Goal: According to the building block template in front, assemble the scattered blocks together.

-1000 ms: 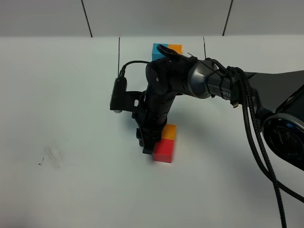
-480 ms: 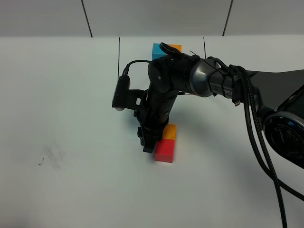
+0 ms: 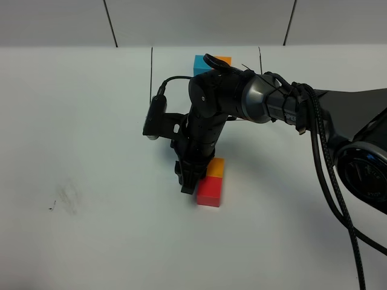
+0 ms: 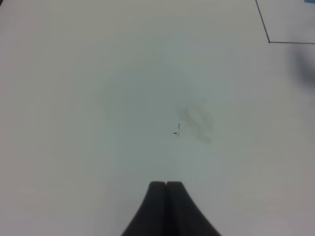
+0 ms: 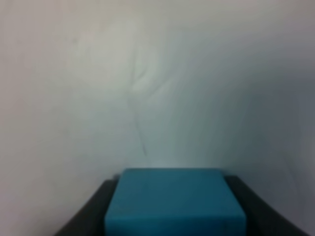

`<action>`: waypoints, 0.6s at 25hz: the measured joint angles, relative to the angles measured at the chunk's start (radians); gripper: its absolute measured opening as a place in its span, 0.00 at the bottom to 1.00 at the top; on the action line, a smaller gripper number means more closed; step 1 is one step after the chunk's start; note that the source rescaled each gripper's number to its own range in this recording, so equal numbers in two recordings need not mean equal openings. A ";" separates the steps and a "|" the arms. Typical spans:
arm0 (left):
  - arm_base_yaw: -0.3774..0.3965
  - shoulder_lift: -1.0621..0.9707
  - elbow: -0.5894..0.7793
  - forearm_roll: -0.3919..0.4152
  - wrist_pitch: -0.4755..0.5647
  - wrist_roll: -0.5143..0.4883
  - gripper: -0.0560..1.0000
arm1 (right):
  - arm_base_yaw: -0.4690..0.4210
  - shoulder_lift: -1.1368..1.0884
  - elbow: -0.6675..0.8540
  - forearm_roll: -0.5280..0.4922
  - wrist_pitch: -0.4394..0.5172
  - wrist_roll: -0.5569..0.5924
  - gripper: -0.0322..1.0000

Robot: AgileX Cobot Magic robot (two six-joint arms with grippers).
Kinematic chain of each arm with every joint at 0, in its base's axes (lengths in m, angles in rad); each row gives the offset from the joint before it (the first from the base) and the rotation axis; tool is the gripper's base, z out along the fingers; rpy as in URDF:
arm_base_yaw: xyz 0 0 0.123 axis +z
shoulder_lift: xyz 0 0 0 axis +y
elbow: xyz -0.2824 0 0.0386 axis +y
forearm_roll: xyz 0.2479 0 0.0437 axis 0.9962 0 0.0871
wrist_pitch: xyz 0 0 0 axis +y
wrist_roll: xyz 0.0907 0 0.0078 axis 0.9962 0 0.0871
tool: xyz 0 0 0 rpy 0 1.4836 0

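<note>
Blue cube (image 5: 174,201) clamped in right end effector (image 3: 188,181), left end effector (image 4: 166,206) closed.

My right arm (image 3: 242,99) is glossy black with rounded joint housings and one grey metal section, thick black ribbed cables (image 3: 329,181) trail along it, a thin black wire loops to a small black-and-silver camera (image 3: 154,119), and the fingers (image 4: 165,211) are matte black.

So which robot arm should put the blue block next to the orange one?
The right one. Its gripper already holds the blue block and hangs just beside the orange block and red block. The left gripper is shut, empty, over bare table.
</note>
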 joint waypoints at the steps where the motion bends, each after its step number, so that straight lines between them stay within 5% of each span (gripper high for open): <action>1: 0.000 0.000 0.000 0.000 0.000 0.000 0.05 | 0.000 0.000 0.000 0.001 0.002 0.002 0.48; 15: 0.000 0.000 0.000 0.000 0.000 0.001 0.05 | 0.000 -0.001 -0.002 -0.030 0.011 0.101 0.48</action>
